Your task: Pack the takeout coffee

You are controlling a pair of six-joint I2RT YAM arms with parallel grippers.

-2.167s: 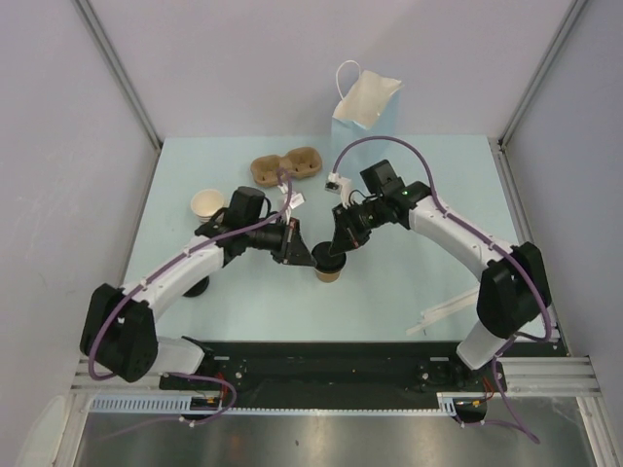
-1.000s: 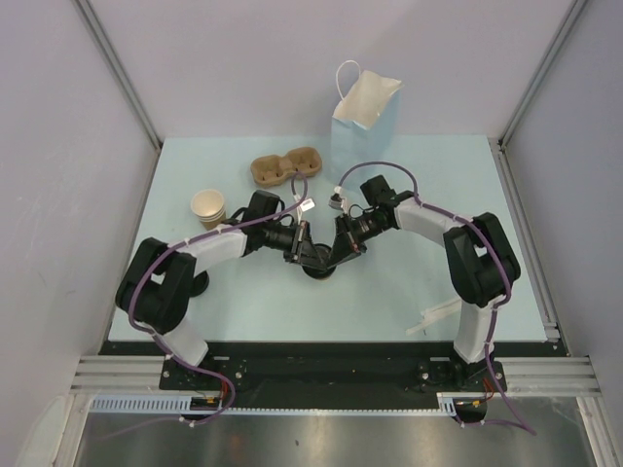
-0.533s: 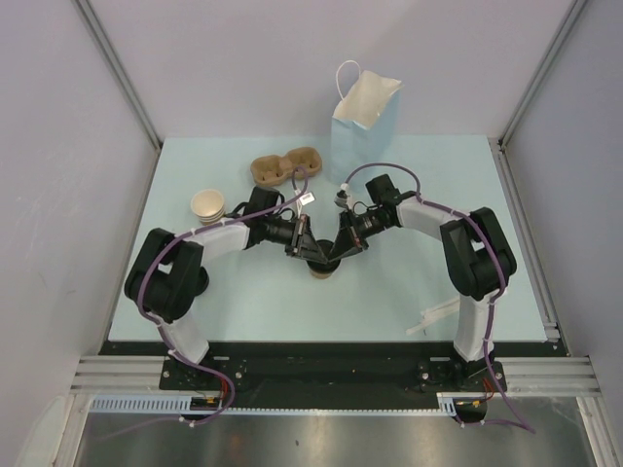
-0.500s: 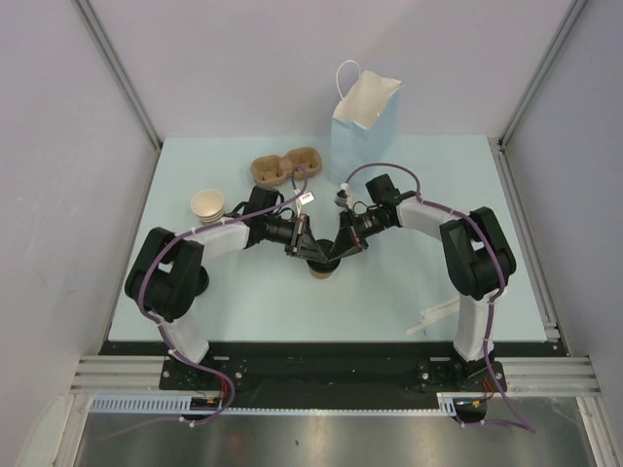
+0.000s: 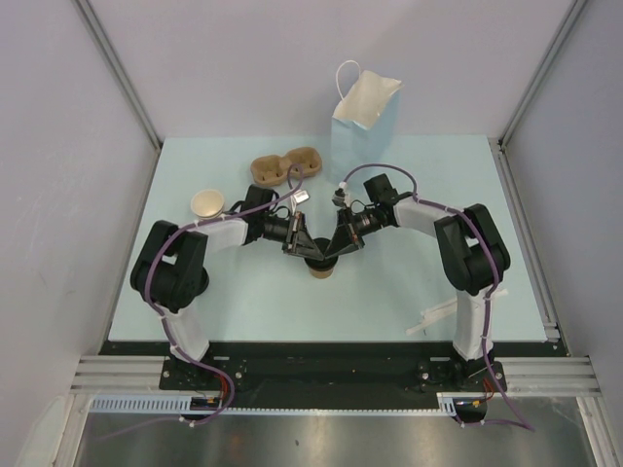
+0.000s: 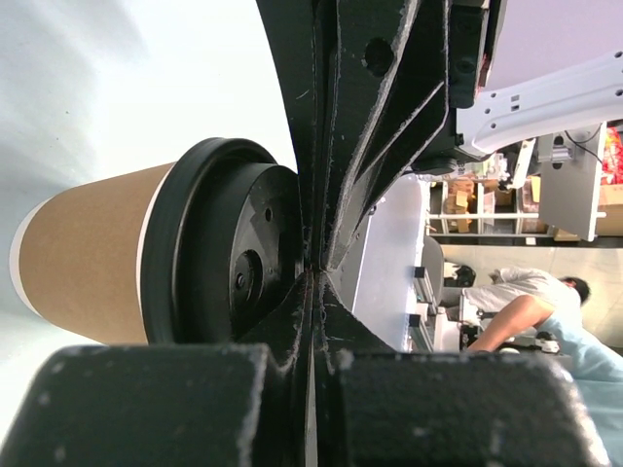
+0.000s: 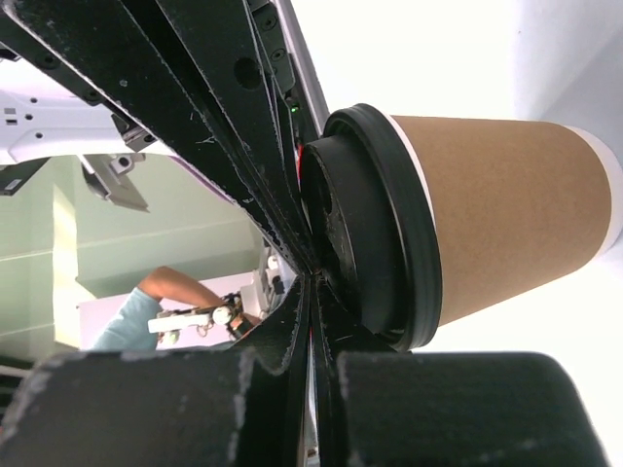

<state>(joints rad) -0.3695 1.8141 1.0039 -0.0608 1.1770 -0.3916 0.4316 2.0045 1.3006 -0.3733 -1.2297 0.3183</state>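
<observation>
coffee cup (image 5: 320, 269): on table (image 5: 195, 292), below both tips | left gripper (image 5: 308, 250): pressed together, against lid (image 6: 219, 258) | right gripper (image 5: 333, 250): pressed together, against lid

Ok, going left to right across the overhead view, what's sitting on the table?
From the left: lidless tan cup → brown two-cup carrier → takeout coffee → blue paper bag → white strip.

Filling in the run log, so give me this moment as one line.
left end effector: shut, tips on coffee cup lid | right end effector: shut, on lid | coffee cup: upright | bag: standing, open
</observation>
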